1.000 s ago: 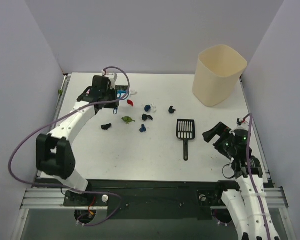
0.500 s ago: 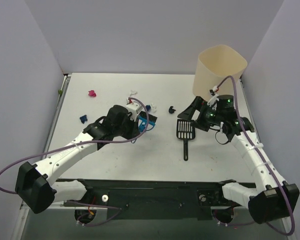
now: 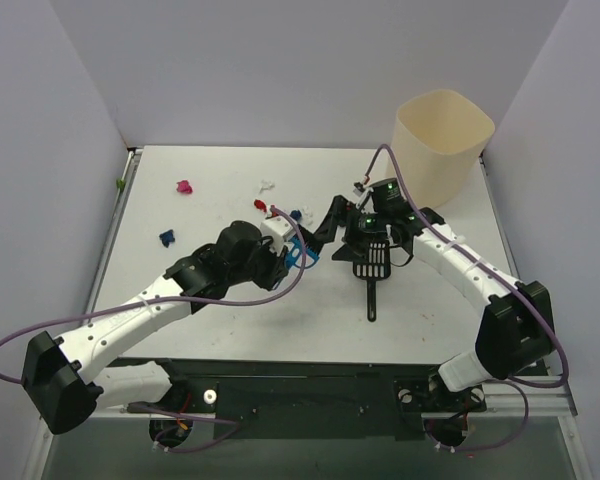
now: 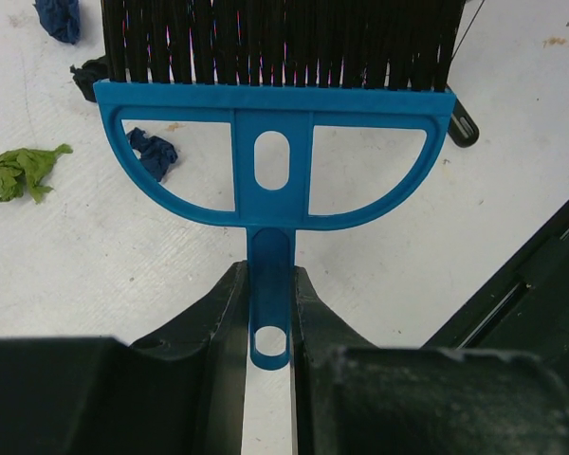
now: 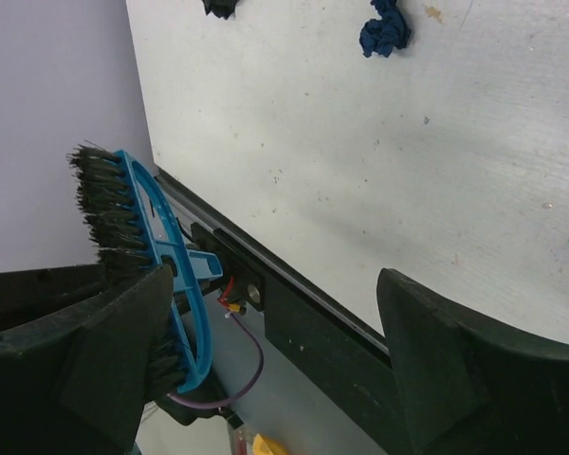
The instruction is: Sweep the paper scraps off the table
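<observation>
My left gripper (image 3: 280, 250) is shut on the handle of the blue hand brush (image 3: 300, 252), with the black bristles pointing away towards the scoop. In the left wrist view the brush (image 4: 273, 142) fills the middle, its stem clamped between my fingers (image 4: 223, 322). Paper scraps lie by it: green (image 4: 19, 171), dark blue (image 4: 156, 154) and black (image 4: 90, 76). On the table (image 3: 230, 320) lie pink (image 3: 184, 186), white (image 3: 267, 185), red (image 3: 260, 206) and blue (image 3: 166, 237) scraps. My right gripper (image 3: 328, 228) is open and empty, close to the brush head (image 5: 152, 265).
The black slotted scoop (image 3: 372, 262) lies right of the brush, handle towards the near edge, under my right arm. A cream bin (image 3: 440, 145) stands at the back right. Lilac walls enclose the table; a metal rail runs along the near edge (image 5: 294, 294).
My right arm has swung left from beside the bin to above the scoop, its open gripper now next to the brush. My left arm with the brush has shifted slightly right.
</observation>
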